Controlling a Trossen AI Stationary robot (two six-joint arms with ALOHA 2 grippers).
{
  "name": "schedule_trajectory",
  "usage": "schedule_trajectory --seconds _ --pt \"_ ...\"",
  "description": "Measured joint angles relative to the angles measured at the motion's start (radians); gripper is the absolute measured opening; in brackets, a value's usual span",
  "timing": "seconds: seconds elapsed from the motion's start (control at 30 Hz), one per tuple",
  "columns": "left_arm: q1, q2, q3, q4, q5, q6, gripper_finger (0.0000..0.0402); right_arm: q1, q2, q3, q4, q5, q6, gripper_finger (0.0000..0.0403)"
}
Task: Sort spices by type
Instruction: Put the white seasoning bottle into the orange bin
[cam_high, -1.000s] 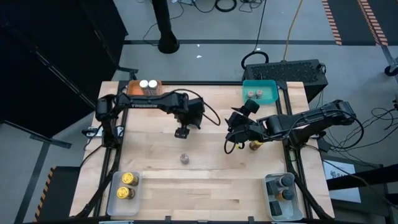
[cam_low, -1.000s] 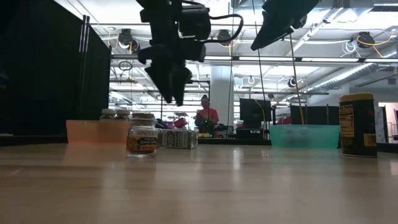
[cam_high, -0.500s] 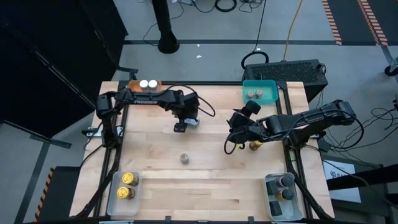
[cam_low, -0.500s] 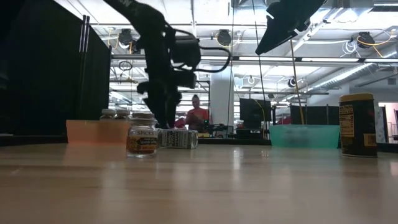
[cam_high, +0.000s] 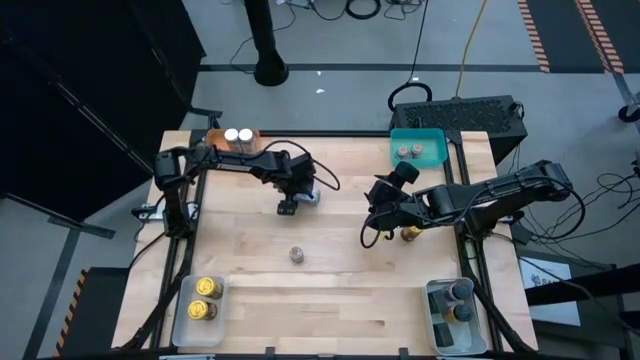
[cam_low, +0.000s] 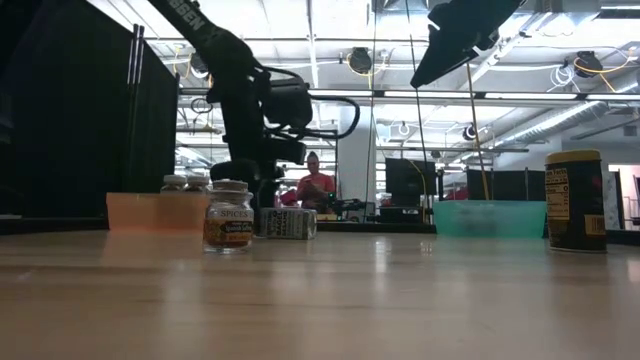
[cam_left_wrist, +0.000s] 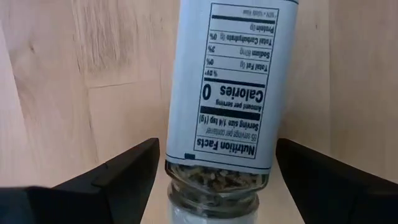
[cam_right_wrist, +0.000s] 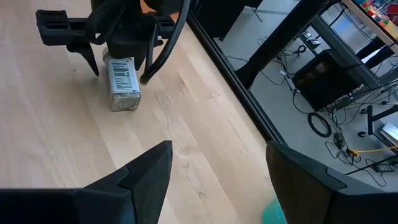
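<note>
Straddling toppled glass jar (cam_left_wrist: 229, 118) (paper label): left end effector (cam_left_wrist: 214, 171).

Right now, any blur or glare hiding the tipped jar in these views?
Left wrist view: tipped jar sharp, label readable, between the left end effector fingers. Low view: bright ceiling lights, left arm in silhouette, jar soft. High view: jar tiny, partly hidden.

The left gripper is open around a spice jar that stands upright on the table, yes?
Not quite. The left gripper is open around the spice jar, but the jar lies on its side on the table, as the right wrist and low views show.
</note>
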Motion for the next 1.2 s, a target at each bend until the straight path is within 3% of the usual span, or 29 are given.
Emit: schedule_trajectory --seconds 0.1,0.33,0.53,0.73,1.0,1.2 --pt "-0.008 0.0 -0.004 0.012 0.0 0.0 0.0305 0.0 0.0 0.0 0.007 0.0 0.0 0.0242" --pt "-0.021 0.0 -0.004 0.022 -0.004 -0.008 0.0203 0.0 0.0 0.0 0.008 0.0 0.0 0.0242" --pt "-0.071 -0.032 0.044 -0.088 -0.151 -0.036 0.0203 0.009 0.0 0.0 0.029 0.0 -0.015 0.0242" --pt "-0.175 -0.141 0.169 -0.237 -0.16 -0.166 0.0203 0.054 0.014 -0.001 0.135 -0.067 -0.112 0.0242" --pt "-0.359 -0.293 0.181 -0.104 -0.166 -0.215 0.0203 0.123 0.019 -0.002 0.405 -0.232 -0.244 0.0242" --pt "-0.451 -0.313 0.181 -0.007 -0.252 -0.219 0.0203 0.131 0.058 -0.001 0.465 -0.26 -0.274 0.0242"
